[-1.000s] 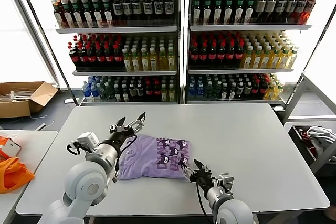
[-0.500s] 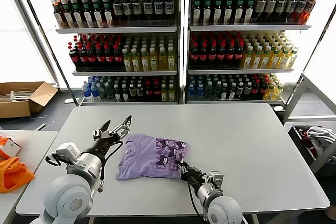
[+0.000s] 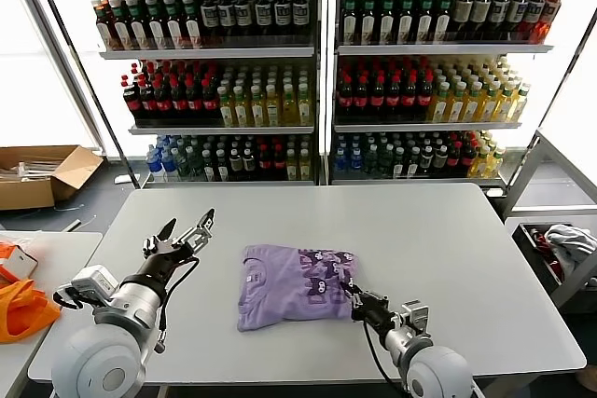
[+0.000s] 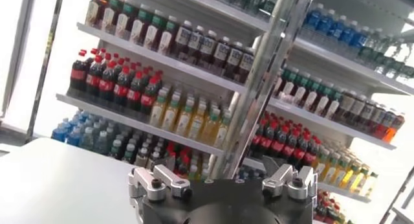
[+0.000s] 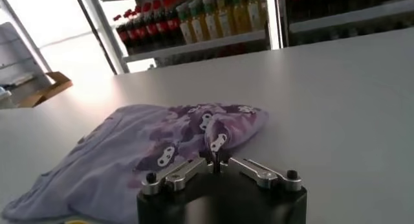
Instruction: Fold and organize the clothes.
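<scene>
A lavender T-shirt lies folded on the grey table, dark purple prints on its right part, white neck label up. My right gripper is at the shirt's right front edge, shut on a fold of the fabric. In the right wrist view the shirt spreads ahead of the right gripper, whose jaws pinch its hem. My left gripper is open and empty, held above the table to the left of the shirt and apart from it. The left wrist view faces the shelves and shows no shirt.
Shelves of drink bottles stand behind the table. A bright orange bag lies on a low side table at the left, a cardboard box on the floor behind it. A bin with cloth is at the right.
The shirt has slid a little to the right, and my right gripper has closed on its edge. My left gripper has drawn back to the left, away from the shirt, still open.
</scene>
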Motion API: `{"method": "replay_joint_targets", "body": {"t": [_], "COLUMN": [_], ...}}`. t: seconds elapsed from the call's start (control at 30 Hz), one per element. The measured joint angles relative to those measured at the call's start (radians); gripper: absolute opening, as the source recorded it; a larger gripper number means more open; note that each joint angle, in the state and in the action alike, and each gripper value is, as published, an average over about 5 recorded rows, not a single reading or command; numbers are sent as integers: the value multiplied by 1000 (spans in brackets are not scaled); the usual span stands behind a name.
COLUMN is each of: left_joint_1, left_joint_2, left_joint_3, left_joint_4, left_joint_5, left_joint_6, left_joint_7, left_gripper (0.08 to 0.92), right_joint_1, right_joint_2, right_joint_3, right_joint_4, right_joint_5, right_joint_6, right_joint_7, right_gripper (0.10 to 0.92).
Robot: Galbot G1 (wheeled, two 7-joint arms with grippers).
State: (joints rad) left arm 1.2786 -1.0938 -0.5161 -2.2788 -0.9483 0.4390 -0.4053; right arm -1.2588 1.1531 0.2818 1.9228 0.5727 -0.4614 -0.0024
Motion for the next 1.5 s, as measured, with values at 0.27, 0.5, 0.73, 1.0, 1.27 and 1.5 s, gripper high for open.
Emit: {"method": "replay_joint_targets", "body": {"t": [0.27,0.5,0.73,1.0,1.27,1.5], "left_joint_1": [31,43,60,73,99,105], "left_joint_2": [-4,-5,-11,-25,-36,-30], "left_joint_3": [-19,-25,-25,-8,-18,-10], "left_joint_4": [-18,-30,-42,-50,-53,-41], "left_joint_5": [2,3,13,37,50,56], "left_joint_6": [-5,-4,-6,-8,-15,-21], "left_joint_7": [13,19,28,37,52,63], "left_gripper": [823,823,823,823,822,823], "right_joint_1": [-38,-92,-118,-41,15,30], "right_joint_2": [-63,-74,-64,-19,20,34], "right_joint_3": [127,210,246,150,65,31], "right_joint_4": [-6,26,82,64,-56,-113], "right_joint_5": [-35,-67,-105,-139,-113,-93], "right_joint_6": [-1,23,77,110,114,108], "right_joint_7": [-39,-47,-27,7,25,42], "right_gripper": [156,343,550,770,822,823]}}
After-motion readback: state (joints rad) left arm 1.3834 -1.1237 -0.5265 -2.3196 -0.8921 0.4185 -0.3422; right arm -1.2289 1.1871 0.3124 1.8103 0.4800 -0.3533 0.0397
